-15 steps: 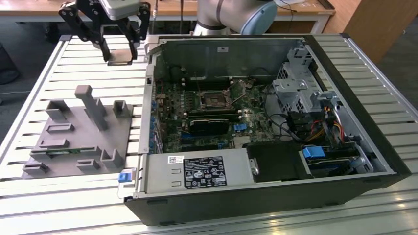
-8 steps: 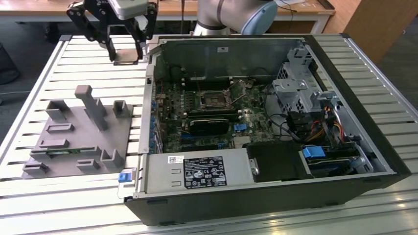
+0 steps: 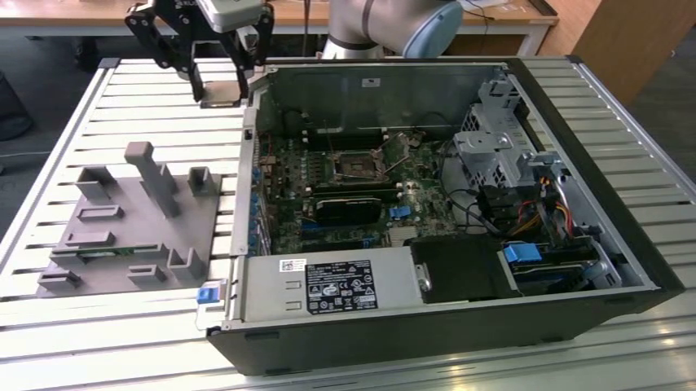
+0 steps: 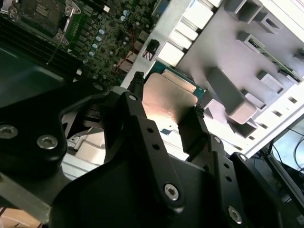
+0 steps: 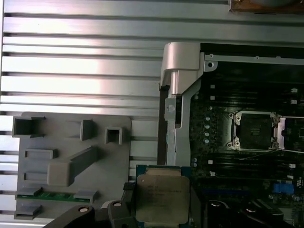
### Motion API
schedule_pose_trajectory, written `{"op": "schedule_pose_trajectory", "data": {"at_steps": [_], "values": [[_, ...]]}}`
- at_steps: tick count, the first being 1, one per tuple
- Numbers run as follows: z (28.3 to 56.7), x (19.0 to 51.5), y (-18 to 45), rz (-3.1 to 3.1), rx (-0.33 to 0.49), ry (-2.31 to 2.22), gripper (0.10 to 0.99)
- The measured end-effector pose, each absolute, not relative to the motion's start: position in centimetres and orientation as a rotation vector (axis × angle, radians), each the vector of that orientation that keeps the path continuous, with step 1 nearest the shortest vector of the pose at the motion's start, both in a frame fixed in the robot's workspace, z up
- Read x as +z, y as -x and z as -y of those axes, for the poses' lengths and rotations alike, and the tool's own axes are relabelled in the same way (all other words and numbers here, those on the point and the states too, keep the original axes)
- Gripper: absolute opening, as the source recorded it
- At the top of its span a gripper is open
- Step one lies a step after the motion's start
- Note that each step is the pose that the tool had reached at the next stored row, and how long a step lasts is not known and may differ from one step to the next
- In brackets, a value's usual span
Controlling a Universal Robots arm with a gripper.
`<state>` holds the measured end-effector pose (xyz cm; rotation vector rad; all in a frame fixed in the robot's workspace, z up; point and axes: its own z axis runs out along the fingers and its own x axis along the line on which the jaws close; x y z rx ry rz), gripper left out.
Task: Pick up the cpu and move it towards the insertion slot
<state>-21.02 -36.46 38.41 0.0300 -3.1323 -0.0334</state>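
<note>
Black gripper (image 4: 166,114) apparently pinches cpu (image 4: 168,102), raised beside case (image 3: 566,326).

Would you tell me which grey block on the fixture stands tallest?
The post at the grey fixture's far edge, nearest the gripper; the other blocks are lower.

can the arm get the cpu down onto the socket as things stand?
Probably yes. The tool holds the cpu outside the case, and the insertion slot lies open, its top uncovered. The case wall stands between them, so it likely must pass over that.

The gripper (image 3: 221,84) holds the cpu (image 3: 221,94) in its jaws, beside the open computer case (image 3: 566,98).
</note>
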Motion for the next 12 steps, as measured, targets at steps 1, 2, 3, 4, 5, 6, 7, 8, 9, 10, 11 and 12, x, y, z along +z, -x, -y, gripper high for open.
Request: {"op": "schedule_pose_trajectory", "data": {"at_steps": [1,2,3,4,5,6,7,8,9,10,11,12], "values": [[36.5,38.4,20.9,3.132,-0.033,-0.030,0.541],[36.5,38.4,20.7,3.132,-0.033,-0.030,0.541],[36.4,38.4,20.6,3.132,-0.033,-0.031,0.541],[36.4,38.4,20.4,3.132,-0.033,-0.031,0.541],[36.4,38.4,20.2,3.132,-0.033,-0.031,0.541],[36.4,38.4,20.1,3.132,-0.033,-0.031,0.541],[36.4,38.4,19.9,3.132,-0.033,-0.032,0.541],[36.4,38.4,19.8,3.132,-0.033,-0.032,0.541],[36.4,38.4,19.7,3.132,-0.033,-0.032,0.541],[36.4,38.4,19.6,3.132,-0.033,-0.032,0.541],[36.4,38.4,19.4,3.132,-0.033,-0.032,0.541],[36.4,38.4,19.3,3.132,-0.033,-0.033,0.541]]}}
